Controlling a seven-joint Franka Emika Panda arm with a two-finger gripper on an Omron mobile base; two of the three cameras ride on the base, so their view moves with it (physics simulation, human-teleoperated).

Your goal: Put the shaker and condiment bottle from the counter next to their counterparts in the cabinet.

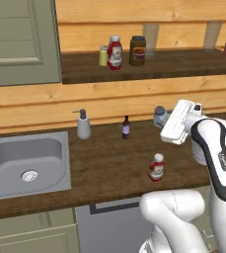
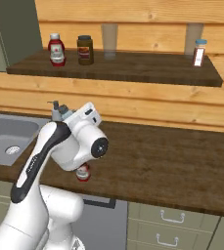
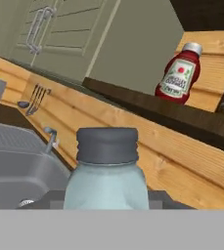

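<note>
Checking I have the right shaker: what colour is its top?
Dark grey top, clearest in hand view.

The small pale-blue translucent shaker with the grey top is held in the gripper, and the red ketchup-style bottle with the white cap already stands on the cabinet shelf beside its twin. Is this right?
Only partly. The small pale-blue translucent shaker is held in the gripper, but the red ketchup-style bottle to be moved stands on the dark-brown wood-grain counter, as the left base view shows. On the cabinet shelf stands only its twin.

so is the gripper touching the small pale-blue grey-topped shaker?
Touching. Hand view shows the shaker sitting close between the gripper fingers, lifted off the counter, jaws shut on it.
</note>
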